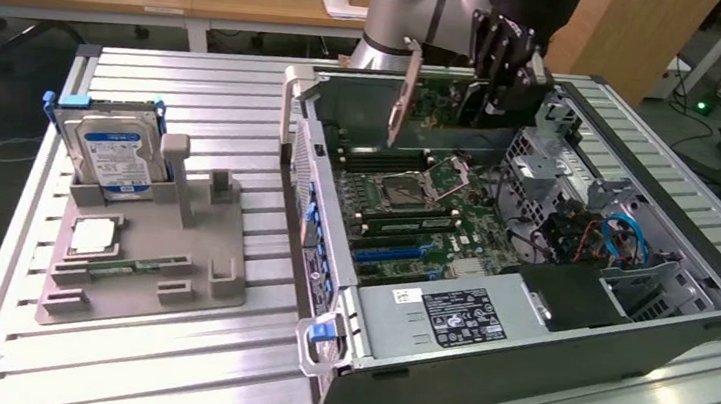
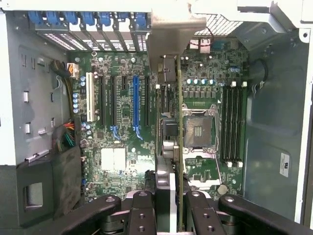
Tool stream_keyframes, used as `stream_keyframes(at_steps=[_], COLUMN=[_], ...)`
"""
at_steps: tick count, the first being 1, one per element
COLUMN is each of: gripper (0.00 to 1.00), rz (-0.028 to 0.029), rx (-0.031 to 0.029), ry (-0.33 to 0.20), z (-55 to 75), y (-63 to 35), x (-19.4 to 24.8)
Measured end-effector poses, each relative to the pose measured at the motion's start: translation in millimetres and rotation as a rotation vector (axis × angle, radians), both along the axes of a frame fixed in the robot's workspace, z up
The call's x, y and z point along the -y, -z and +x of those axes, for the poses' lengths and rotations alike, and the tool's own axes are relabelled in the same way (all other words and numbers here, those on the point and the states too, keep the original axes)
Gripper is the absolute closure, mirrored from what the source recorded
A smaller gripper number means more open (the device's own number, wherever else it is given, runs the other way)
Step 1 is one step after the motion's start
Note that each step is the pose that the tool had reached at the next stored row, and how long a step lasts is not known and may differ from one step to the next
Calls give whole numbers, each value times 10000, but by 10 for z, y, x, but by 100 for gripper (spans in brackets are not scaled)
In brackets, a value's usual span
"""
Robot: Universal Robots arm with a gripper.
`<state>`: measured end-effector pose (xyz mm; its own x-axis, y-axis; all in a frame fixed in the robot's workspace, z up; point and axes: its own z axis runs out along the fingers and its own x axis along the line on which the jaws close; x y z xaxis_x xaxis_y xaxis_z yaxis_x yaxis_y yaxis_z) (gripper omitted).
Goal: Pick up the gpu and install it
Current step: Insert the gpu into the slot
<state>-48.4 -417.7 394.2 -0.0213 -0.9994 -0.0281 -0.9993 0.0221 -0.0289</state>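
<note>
Slatted metal table [image 1: 155, 371], grey parts holder [image 1: 182, 244] on it, open computer case [image 1: 585, 361] alongside.

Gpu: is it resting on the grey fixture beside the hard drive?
No, the jaws hold the gpu upright over the open computer case.

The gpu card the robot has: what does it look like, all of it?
The gpu is a thin flat card with a dark circuit face and a tan metal strip along one end. It stands upright on edge over the open computer case, above the motherboard. The gripper pinches it between its fingers. It isn't in a slot yet.
</note>
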Motion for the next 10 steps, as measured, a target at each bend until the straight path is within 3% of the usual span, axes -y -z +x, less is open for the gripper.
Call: stream_keyframes(at_steps=[7,10], gripper=[72,72], rz=[2,0], rx=[-169,-202], ry=[27,33], z=[0,-1], y=[38,48], x=[2,4])
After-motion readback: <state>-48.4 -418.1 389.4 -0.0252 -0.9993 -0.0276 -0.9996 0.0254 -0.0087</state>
